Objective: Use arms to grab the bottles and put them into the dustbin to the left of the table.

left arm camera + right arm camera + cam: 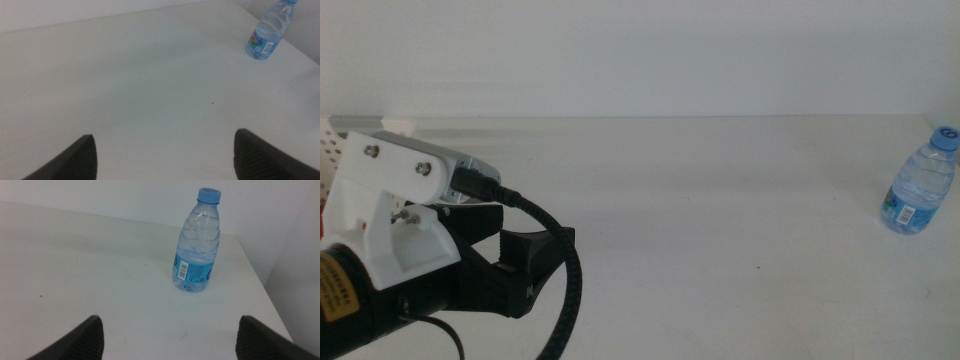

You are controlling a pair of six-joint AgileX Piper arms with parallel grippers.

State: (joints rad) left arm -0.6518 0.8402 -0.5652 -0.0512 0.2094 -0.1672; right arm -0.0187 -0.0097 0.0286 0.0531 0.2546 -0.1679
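Middle view: one water bottle [921, 186] upright near the counter [720, 200] right edge; dustbin [332, 150] at the left edge, contents unclear; left hand [525, 250] beside it, empty.

Left wrist view: jaws wide, nothing held.

Right wrist view: right hand [167, 340] wide, facing the bottle. One bottle apparently left.

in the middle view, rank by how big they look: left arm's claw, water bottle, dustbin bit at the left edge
1. Left claw, open, largest, though nearness to the camera inflates it.
2. Water bottle, upright at far right.
3. Dustbin, only a sliver in frame, so its true size is unclear.
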